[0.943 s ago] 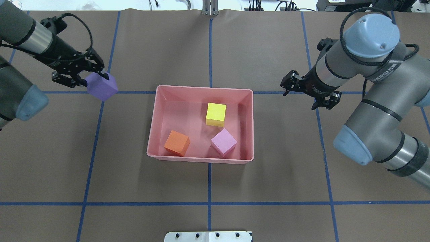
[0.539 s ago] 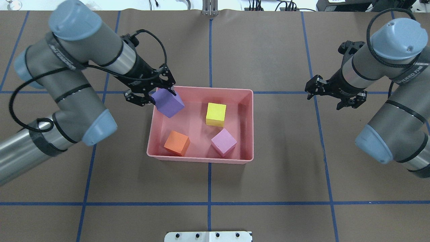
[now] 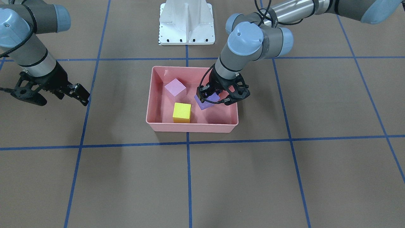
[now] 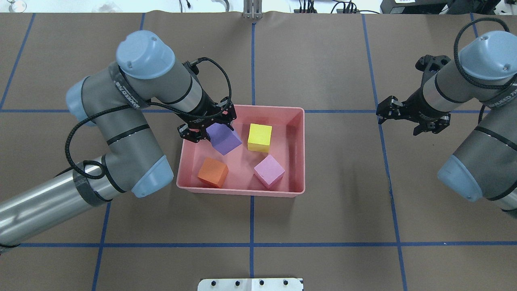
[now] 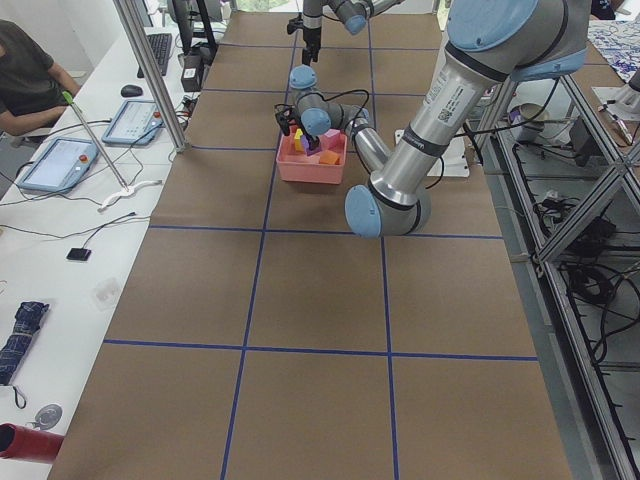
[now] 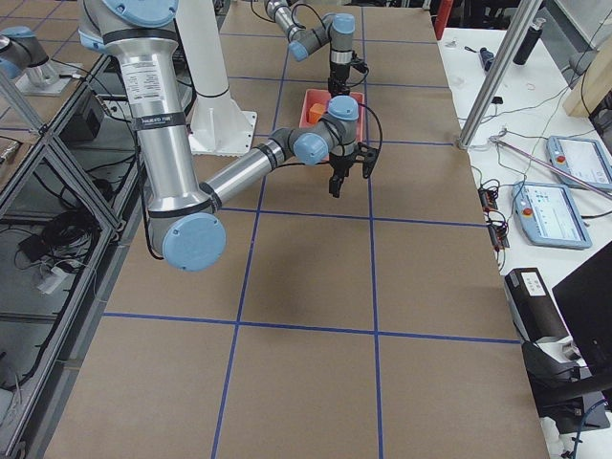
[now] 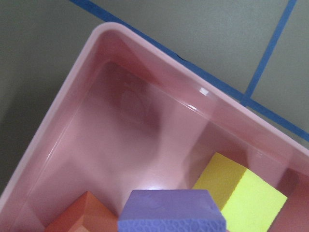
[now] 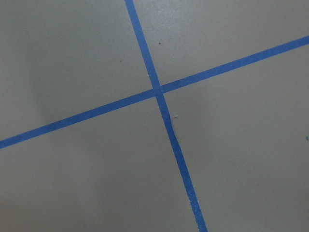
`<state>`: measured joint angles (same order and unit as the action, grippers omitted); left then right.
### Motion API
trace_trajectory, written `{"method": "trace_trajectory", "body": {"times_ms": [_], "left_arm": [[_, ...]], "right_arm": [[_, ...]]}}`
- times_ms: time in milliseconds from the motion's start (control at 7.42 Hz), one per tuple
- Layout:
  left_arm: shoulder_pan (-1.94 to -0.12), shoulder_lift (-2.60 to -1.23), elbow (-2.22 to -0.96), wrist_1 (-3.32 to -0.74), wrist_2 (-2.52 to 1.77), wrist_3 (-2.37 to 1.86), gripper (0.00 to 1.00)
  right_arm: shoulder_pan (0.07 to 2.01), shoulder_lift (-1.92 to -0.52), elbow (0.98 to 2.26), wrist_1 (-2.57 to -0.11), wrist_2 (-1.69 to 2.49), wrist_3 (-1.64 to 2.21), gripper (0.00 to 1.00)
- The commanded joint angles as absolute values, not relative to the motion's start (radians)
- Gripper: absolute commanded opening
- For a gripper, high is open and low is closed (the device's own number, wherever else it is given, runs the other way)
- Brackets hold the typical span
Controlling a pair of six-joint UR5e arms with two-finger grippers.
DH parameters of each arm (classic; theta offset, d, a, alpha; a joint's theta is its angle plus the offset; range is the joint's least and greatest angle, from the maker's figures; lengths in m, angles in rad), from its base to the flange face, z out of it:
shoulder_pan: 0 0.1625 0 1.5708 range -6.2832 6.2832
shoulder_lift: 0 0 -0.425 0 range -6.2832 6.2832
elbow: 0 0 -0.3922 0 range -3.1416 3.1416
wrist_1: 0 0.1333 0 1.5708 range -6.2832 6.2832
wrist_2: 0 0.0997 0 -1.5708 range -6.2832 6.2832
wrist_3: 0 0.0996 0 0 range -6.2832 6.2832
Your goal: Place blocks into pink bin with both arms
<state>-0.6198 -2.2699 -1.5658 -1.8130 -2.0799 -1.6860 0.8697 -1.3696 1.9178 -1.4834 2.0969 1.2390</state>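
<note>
Since the orange block (image 4: 213,172) and pink block (image 4: 269,171) lie by the near wall of the bin (image 4: 242,192), the free floor is far-left. The left gripper (image 4: 211,128) pinches the purple block (image 4: 224,138) over it, tilted, just beside the yellow block (image 4: 259,137). Judgement: lower a little, then release cleanly, clear of yellow. The right gripper (image 4: 400,123) is spread, well apart over the table (image 4: 347,226).

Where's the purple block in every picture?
Front-facing: purple block in the right half of the pink bin.
Overhead: purple block in the bin's upper left.
Exterior left: too small to tell.
Exterior right: cannot make it out.
Left wrist: purple block at bottom middle.
Right wrist: not in it.
Shared landmark: the pink bin.
</note>
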Motion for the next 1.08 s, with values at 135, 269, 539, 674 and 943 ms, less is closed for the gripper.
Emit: {"method": "trace_trajectory", "body": {"times_ms": [135,269,539,674,943], "left_arm": [[-0.617,-2.292,-1.552,-1.806,-2.077,-1.678,1.0],[-0.639,-2.29,-1.639,-1.758,-2.082,-1.677,1.0],[-0.705,-2.196,-1.864,-1.639,-2.083,-1.576,1.0],[-0.73,-2.055,-2.0,-1.587,-2.083,-1.404,1.0],[-0.881,-1.752,-2.12,-1.595,-2.107,-0.952,1.0]], "right_arm": [[0.87,-1.373,1.916,-1.48,2.097,1.236,0.99],[0.88,-1.374,1.914,-1.482,2.098,1.232,0.99],[0.938,-1.408,1.916,-1.48,2.108,1.159,0.99],[0.989,-1.454,1.916,-1.479,2.141,1.07,0.99],[1.151,-1.547,1.914,-1.48,2.236,0.828,0.99]]}}
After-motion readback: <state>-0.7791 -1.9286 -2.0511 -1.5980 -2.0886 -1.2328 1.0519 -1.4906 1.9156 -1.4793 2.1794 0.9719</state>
